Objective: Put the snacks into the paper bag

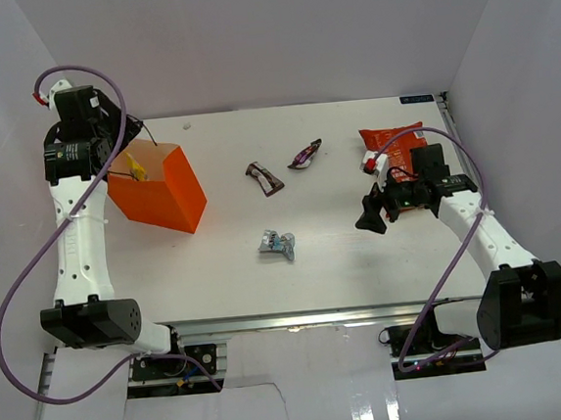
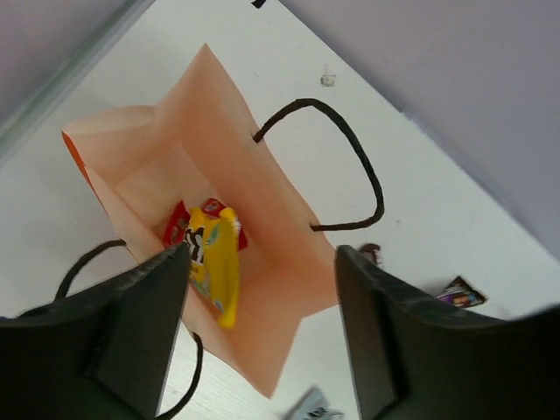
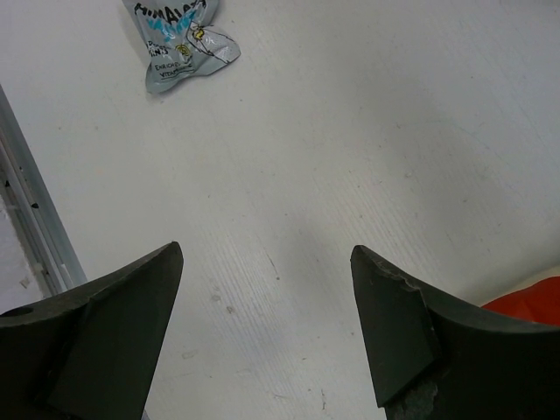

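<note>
Left gripper [image 2: 261, 262]: spread wide, holding nothing, poised straight above the mouth of the paper bag [image 2: 219, 114]. Directly below, between the fingers: yellow wrapper [image 2: 217, 262] falling towards a reddish wrapper [image 2: 178, 223] at the bag's bottom. Right gripper [image 3: 264, 254]: equally wide, empty, over bare table [image 3: 367, 131]; silver-blue wrapper [image 3: 179, 39] ahead and leftward, red-orange crisp packet [image 3: 529, 302] just beyond the right finger. Likely risks: snagging a black cord handle [image 2: 350, 166] on lifting away and tipping the light bag; pinching only the silver-blue wrapper's crinkled edge and dropping it short.
</note>
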